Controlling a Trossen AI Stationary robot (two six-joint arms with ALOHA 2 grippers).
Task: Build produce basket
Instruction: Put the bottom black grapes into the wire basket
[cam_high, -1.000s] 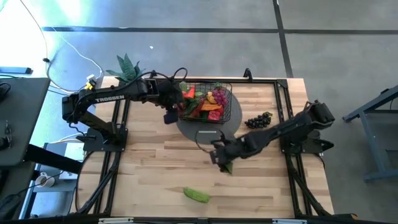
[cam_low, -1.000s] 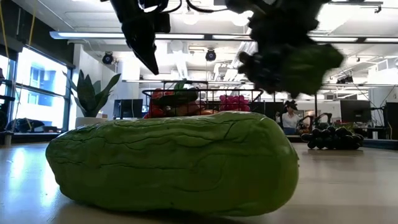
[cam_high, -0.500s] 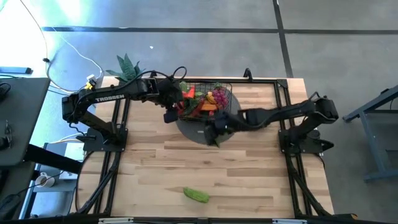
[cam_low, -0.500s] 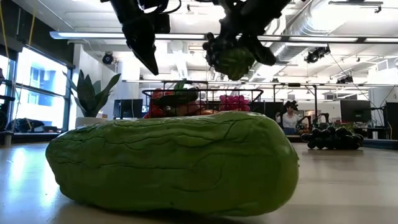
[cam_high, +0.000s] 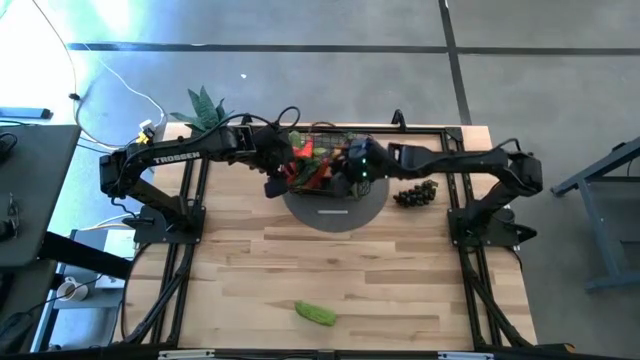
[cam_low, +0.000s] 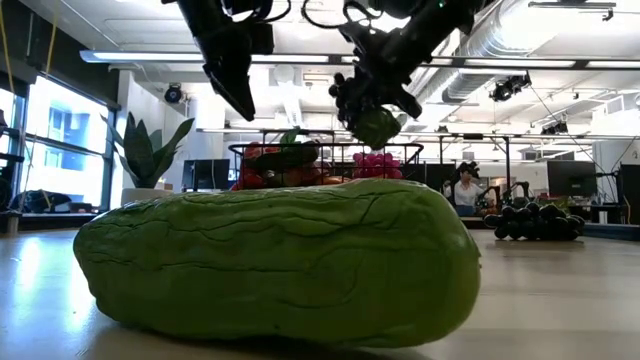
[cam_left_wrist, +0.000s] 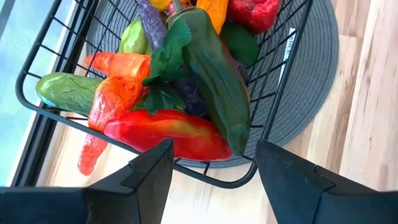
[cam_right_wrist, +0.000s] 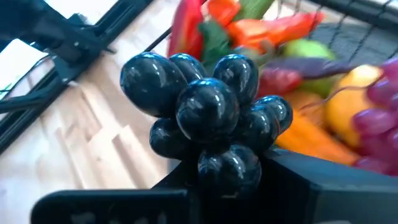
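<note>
Holding a dark grape bunch (cam_right_wrist: 208, 121) clenched in my right gripper (cam_high: 358, 168), up over the basket (cam_high: 372, 150). Basket sits on the grey mat (cam_high: 335, 212), full of peppers and other produce (cam_left_wrist: 180, 93). Left gripper (cam_left_wrist: 211, 180) hangs released at the basket's left edge. Cucumber (cam_high: 316, 314) lies well apart, near table front; second grape bunch (cam_high: 414, 194) beside the mat.

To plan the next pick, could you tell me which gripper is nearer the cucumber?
Right, slightly. The right gripper is over the basket; the left gripper is at its left side. The cucumber lies far from both.
</note>
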